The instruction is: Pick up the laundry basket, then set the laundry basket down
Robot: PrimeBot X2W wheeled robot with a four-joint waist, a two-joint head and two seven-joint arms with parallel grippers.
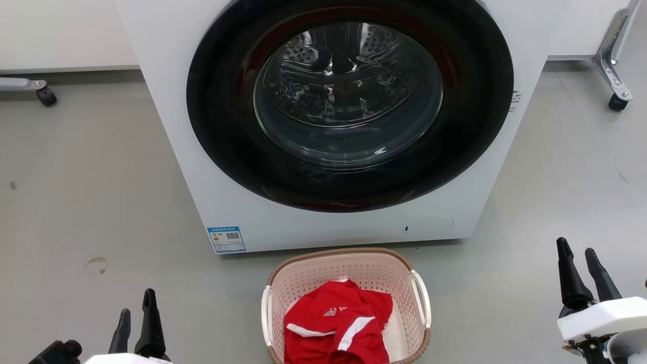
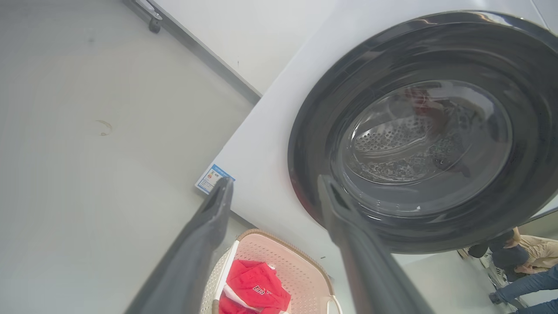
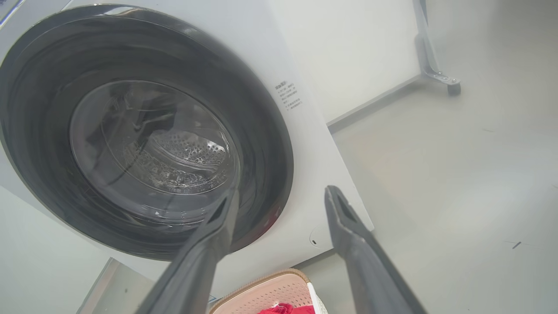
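Pink-cream perforated plastic, brown woven-look rim: one laundry basket (image 1: 354,270), sitting on the grey floor (image 1: 76,202) at 6 o'clock from the washer, just in front of it. Two white loop handles, one at the basket's 9 o'clock (image 1: 266,308) and one at its 3 o'clock (image 1: 422,298). Inside is one red garment (image 1: 336,323) with white stripes, crumpled, with the basket's bare bottom showing at its 4 o'clock.

One white washing machine (image 1: 167,126) with one round dark door (image 1: 349,101), glass centre, closed. One blue label (image 1: 226,239) sits at the front's 7 o'clock corner.

Two grippers, two dark fingers each. Left gripper (image 1: 136,306) is at the basket's 9 o'clock, well apart from it, fingers spread, nothing between them. Right gripper (image 1: 576,248) is at about 3 o'clock, also well apart, fingers spread, empty. Neither touches the basket.

Two black casters on metal legs, one at 10 o'clock (image 1: 46,96) and one at 2 o'clock (image 1: 617,102) of the washer. One round brownish floor stain (image 1: 96,266) lies at 9 o'clock from the basket, beyond the left gripper.
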